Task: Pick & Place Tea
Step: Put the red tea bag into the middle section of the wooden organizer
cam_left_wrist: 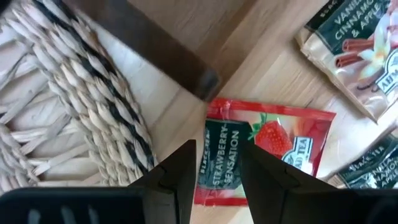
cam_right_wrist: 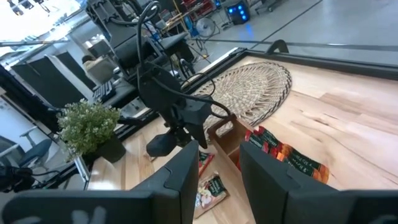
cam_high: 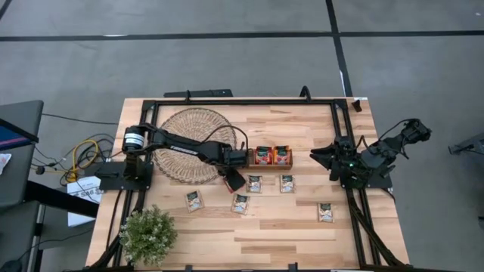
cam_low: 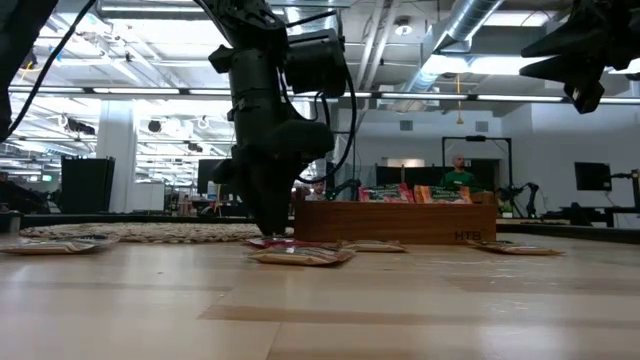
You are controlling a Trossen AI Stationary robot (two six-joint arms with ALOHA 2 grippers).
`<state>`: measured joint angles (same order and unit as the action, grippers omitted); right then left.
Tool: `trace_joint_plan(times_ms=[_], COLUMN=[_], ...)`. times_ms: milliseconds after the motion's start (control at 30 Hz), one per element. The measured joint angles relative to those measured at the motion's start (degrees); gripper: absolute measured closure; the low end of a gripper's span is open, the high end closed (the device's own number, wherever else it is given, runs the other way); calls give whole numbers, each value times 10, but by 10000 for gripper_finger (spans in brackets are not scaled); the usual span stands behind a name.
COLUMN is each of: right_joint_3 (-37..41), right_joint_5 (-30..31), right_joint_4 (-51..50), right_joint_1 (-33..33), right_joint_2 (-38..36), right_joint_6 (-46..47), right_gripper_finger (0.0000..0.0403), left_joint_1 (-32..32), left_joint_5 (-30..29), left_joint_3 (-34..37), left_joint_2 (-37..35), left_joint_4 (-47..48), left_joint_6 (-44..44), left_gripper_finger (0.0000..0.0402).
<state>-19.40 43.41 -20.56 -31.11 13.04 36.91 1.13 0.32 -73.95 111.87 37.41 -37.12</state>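
Left gripper (cam_left_wrist: 214, 171) hangs directly above the red strawberry sachet (cam_left_wrist: 264, 146), fingers parted by a narrow gap and holding nothing. Below the fingertips the sachet lies flat on the table, its printed label visible through the gap, its long axis running roughly crosswise to the fingers. It rests just beside the corner of the wooden tray (cam_high: 270, 157) and the edge of the woven mat (cam_high: 193, 143). In the high view the left gripper (cam_high: 235, 180) is far nearer to this sachet than the right gripper (cam_high: 325, 157), which waits well apart at the table's right side, jaws partly open and empty. Red-orange with a strawberry picture and a dark label band, the sachet looks thin and slightly creased.
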Motion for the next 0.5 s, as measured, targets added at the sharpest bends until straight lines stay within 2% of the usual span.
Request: trace_joint_plan(times_ms=[400, 500], right_joint_3=[0, 0], right_joint_5=[-1, -1], right_joint_4=[0, 0], right_joint_1=[0, 0], right_joint_2=[0, 0], right_joint_6=[1, 1], right_gripper_finger=[294, 294], left_joint_1=[0, 1], left_joint_5=[21, 22], left_joint_3=[-3, -2], left_joint_2=[29, 30], left_joint_4=[3, 5], left_joint_6=[0, -1], left_gripper_finger=[292, 306])
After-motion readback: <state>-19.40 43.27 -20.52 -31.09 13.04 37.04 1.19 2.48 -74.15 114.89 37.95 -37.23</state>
